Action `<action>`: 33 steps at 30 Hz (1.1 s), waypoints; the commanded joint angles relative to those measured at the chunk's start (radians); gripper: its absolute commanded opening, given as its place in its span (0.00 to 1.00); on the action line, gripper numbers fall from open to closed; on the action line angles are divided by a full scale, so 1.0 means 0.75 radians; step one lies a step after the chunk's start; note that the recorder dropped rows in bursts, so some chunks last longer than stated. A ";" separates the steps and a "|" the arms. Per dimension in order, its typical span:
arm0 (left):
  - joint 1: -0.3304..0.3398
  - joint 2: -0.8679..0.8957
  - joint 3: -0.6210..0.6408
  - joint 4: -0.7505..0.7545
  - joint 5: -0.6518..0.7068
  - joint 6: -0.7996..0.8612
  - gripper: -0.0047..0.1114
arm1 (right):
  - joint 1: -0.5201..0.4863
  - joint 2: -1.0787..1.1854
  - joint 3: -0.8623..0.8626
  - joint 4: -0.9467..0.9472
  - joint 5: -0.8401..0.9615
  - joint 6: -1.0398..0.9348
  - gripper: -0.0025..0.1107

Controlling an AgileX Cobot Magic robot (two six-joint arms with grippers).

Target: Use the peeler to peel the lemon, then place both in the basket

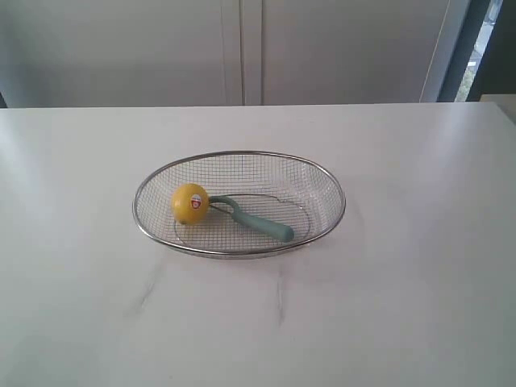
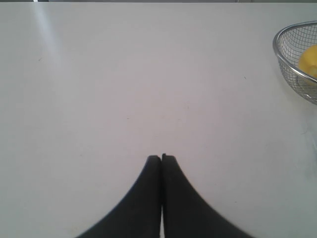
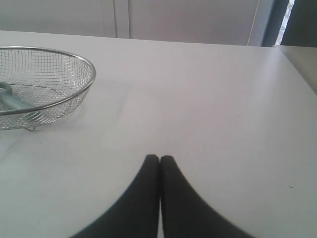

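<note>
The lemon (image 1: 189, 202) and the peeler (image 1: 256, 220) lie side by side inside the basket (image 1: 242, 153). The left jaws and right jaws are pressed together, empty, over bare counter (image 1: 403, 306), apart from the basket.

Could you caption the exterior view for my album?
A lemon and peeler lying together in a wire basket on a white table.

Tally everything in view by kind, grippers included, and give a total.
Small round yellow lemon with a red-and-white sticker: 1
Slim peeler with a pale teal-grey plastic handle: 1
Oval silver wire-mesh basket, holding both: 1
Black grippers, shut, over bare white table: 2 (left gripper, right gripper)
Total: 5
</note>
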 commanded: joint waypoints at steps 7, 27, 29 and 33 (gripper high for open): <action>-0.007 -0.006 0.005 0.002 -0.002 -0.010 0.04 | -0.030 -0.007 0.004 0.000 -0.019 0.004 0.02; -0.007 -0.006 0.005 0.002 -0.002 -0.010 0.04 | -0.030 -0.007 0.004 0.000 -0.019 0.004 0.02; -0.007 -0.006 0.005 0.002 -0.002 -0.010 0.04 | -0.030 -0.007 0.004 0.000 -0.013 0.004 0.02; -0.007 -0.006 0.005 0.002 -0.002 -0.010 0.04 | -0.030 -0.007 0.004 0.000 0.000 0.004 0.02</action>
